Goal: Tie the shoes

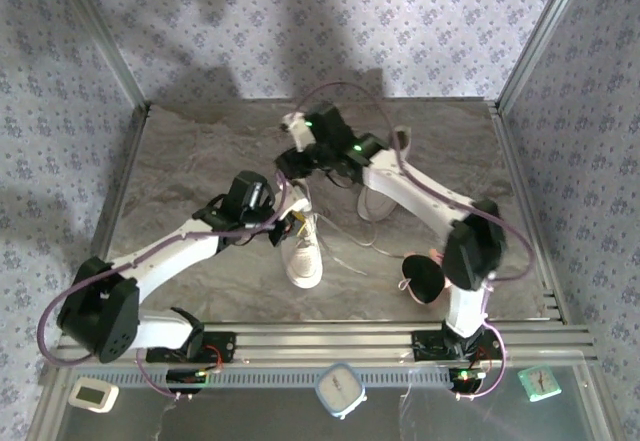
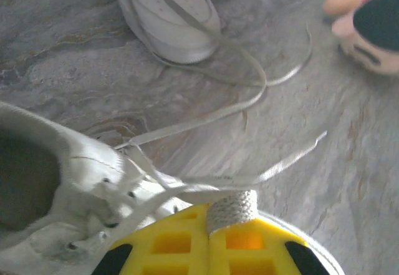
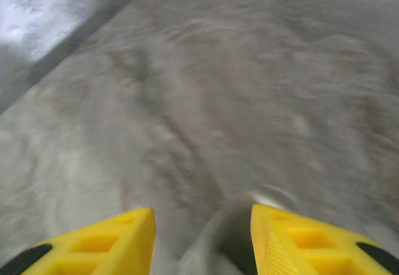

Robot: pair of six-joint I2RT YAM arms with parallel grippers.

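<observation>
Left hand point(image 2: 209, 222) clamped shut on a white lace point(image 2: 232, 206) of the near shoe point(image 1: 303, 251), bench point(image 1: 200, 161) centre. Far shoe point(image 1: 372, 206) at its 1 o'clock. Right hand point(image 3: 202, 225) half open over the bench, nothing gripped

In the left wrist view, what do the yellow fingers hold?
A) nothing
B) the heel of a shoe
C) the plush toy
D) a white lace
D: the left fingers are shut on a white lace that comes from the near shoe.
</observation>
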